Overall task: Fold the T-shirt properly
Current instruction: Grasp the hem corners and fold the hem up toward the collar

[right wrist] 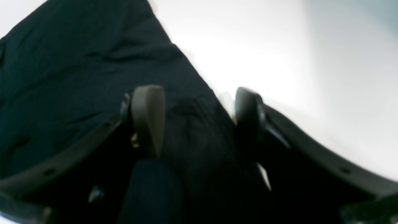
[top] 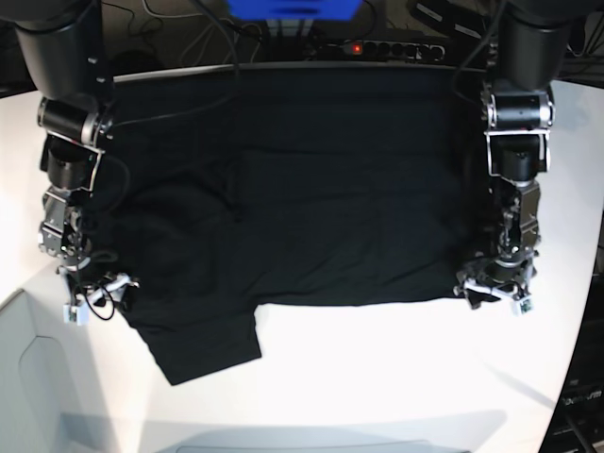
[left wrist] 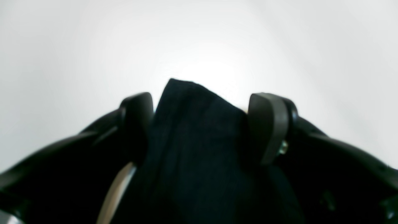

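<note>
T-shirt (top: 321, 198) spread across bench (top: 377, 368), back edge to middle | left gripper (left wrist: 200, 102) is open around its near-right corner | right gripper (right wrist: 199, 102) is closing on near-left sleeve edge | risk: you lift unevenly, thin pinch slips, fold skews

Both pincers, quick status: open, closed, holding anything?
Left pincer: fingers apart with a fold of the T-shirt between them; a firm grip cannot be told.
Right pincer: fingers apart over the shirt's edge, grip cannot be told.
</note>
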Action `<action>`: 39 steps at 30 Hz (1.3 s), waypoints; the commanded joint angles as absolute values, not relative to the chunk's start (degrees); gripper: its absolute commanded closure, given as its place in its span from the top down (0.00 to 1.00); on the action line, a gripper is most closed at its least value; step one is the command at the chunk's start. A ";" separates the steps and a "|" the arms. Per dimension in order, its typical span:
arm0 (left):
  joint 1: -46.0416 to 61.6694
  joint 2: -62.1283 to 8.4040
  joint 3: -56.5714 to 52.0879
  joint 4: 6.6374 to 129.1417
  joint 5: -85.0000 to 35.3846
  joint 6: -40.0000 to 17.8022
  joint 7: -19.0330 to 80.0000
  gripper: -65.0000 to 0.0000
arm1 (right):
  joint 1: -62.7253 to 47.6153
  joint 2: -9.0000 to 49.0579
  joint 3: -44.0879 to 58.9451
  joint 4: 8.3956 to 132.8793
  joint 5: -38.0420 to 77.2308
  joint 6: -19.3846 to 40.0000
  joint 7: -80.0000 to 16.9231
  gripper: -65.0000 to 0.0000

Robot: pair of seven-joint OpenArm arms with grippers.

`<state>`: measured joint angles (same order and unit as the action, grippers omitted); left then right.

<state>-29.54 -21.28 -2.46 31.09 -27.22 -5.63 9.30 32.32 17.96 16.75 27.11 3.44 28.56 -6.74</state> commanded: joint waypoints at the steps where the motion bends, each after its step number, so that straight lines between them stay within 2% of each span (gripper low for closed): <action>1: -30.73 -21.76 -1.71 31.16 -27.56 -5.85 10.42 0.70 | 32.31 18.24 16.66 26.86 1.98 28.62 -11.21 0.48; 3: -30.73 -21.76 -0.92 30.90 -27.56 -5.85 10.42 0.68 | 32.31 18.24 16.66 26.86 1.98 28.62 -11.21 0.39; 4: -30.64 -21.76 -0.75 30.90 -27.56 -6.02 10.42 0.63 | 32.31 18.24 16.66 26.86 1.98 28.62 -11.30 0.34; 6: -30.46 -21.67 -0.75 30.90 -27.56 -6.02 10.42 0.48 | 32.31 18.24 16.66 26.86 1.98 28.62 -11.30 0.23; 9: -30.46 -21.67 -0.92 30.81 -27.56 -5.93 10.42 0.17 | 32.31 18.24 16.66 26.86 1.98 28.53 -11.30 0.03; 11: -30.46 -21.67 -1.10 30.81 -27.56 -5.93 10.68 0.00 | 32.31 18.24 16.75 26.86 1.98 28.53 -11.30 0.00; 17: -30.29 -21.76 -1.19 33.01 -28.18 -5.85 11.56 0.00 | 32.57 18.24 17.27 29.76 2.51 28.70 -11.38 0.00; 20: -28.26 -22.02 -3.12 39.16 -28.18 -5.85 15.96 0.00 | 30.37 18.07 17.36 37.05 2.59 28.79 -12.35 0.00; 23: -24.40 -21.76 -9.54 47.69 -27.65 -5.85 19.91 0.00 | 27.91 16.92 17.54 45.32 2.59 28.79 -14.64 0.00; 31: -14.99 -21.49 -17.01 65.10 -28.09 -5.85 26.59 0.00 | 22.02 13.85 23.96 64.22 2.59 28.97 -21.14 0.00; 39: -7.34 -19.21 -25.63 78.20 -28.18 -6.11 32.57 0.00 | 14.90 12.09 28.35 79.52 2.59 32.92 -25.98 0.00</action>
<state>-6.61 -18.28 -25.47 77.49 -27.97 -6.13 33.43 14.04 10.83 27.83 78.70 2.20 32.77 -27.33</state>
